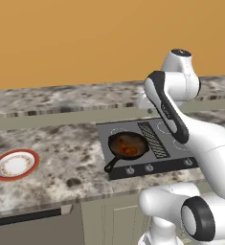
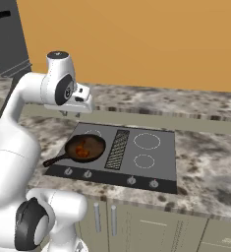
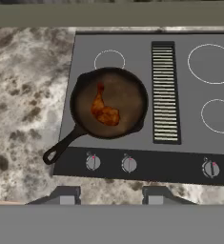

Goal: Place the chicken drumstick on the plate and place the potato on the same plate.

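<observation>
The chicken drumstick, reddish-brown and glazed, lies alone in a black frying pan on the cooktop's left front burner. It also shows as an orange-brown lump in both base views. The white plate with a red rim sits bare on the counter, far left of the cooktop. My gripper hangs well above the pan, looking straight down at it; its jaws are open with nothing between them. The hand hovers over the front left of the cooktop. The potato is out of view.
The black cooktop has a centre grille, ring burners on the right and knobs along the front. The pan's handle points toward the front left. Speckled stone counter spreads between the pan and the plate. An orange wall stands behind.
</observation>
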Tool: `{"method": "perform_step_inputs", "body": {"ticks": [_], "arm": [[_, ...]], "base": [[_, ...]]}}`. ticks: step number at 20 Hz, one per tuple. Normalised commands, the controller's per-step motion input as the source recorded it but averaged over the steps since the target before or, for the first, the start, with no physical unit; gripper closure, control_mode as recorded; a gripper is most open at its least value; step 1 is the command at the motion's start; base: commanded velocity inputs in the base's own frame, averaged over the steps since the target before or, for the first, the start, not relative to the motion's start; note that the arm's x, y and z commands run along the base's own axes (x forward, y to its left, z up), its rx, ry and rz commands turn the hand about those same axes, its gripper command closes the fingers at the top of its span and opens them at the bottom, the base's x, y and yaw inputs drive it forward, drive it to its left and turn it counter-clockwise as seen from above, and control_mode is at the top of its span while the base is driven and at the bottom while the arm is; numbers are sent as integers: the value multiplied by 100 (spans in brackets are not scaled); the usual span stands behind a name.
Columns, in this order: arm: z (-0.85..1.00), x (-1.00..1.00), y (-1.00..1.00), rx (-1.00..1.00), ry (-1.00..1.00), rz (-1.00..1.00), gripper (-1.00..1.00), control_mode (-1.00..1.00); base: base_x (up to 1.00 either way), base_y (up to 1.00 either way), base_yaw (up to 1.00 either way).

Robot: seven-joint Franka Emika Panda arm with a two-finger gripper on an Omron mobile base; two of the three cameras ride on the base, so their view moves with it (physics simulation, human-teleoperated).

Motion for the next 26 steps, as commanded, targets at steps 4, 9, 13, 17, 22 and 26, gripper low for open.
{"method": "perform_step_inputs", "body": {"ticks": [4, 9, 13, 17, 22, 26], "arm": [[-21, 0, 1, 0, 0, 0, -100, -100], [-67, 1, 5, 0, 2, 0, -100, -100], [-62, 16, 5, 0, 6, 0, -100, -100], [-41, 34, 0, 0, 3, 3, -100, -100], [-38, 50, 0, 0, 5, 6, -100, -100], [-43, 52, 13, 0, 1, 9, -100, -100]], "base": [[0, 0, 0], [0, 0, 0], [0, 0, 0], [0, 0, 0], [0, 0, 0], [0, 0, 0]]}}
